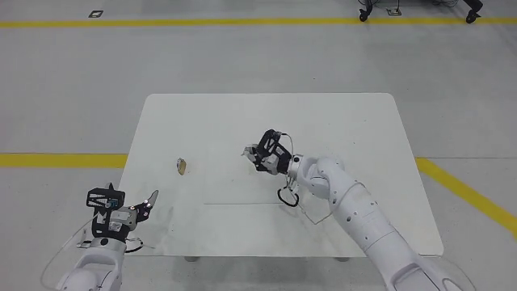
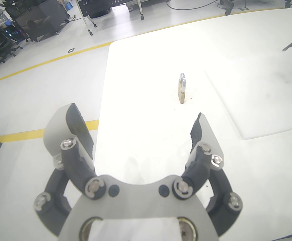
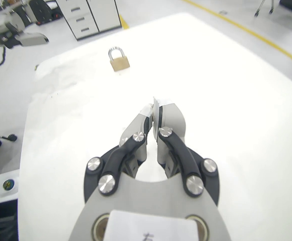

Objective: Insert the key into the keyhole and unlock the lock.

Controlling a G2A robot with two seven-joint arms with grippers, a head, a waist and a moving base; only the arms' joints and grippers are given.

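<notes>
Where the top view looks down on the white table (image 1: 202, 113), the lock (image 1: 182, 166), a small brass padlock, sits on the left half, well in from the edges. The right gripper (image 1: 252, 155) is at about three o'clock from it, near but apart, over the middle of the table. Its fingers are pressed together on a small pale piece, the key (image 1: 245, 153). The left gripper (image 1: 137, 208) is at about seven o'clock from the lock, at the table's near left edge, with its fingers spread and nothing between them.

In the left wrist view, the left gripper (image 2: 135, 116) is wide open and empty, with both dark ribbed pads (image 2: 79, 126) bare. Out beyond the fingertips the lock (image 2: 182, 90) stands upright on the table (image 2: 140, 58), seen edge-on with its silver shackle uppermost. It is well apart from the fingers.

In the right wrist view, the right gripper (image 3: 154, 116) is closed tight on the key (image 3: 156, 106). Just a thin flat metal edge pokes out past the fingertips, so I cannot tell which way the blade points. Ahead of it the lock (image 3: 119, 60) stands upright on the table (image 3: 211, 76), broad face towards this camera and shackle closed. It is clear of the key. The left gripper (image 3: 34, 38) hangs farther off, past the table's edge.
</notes>
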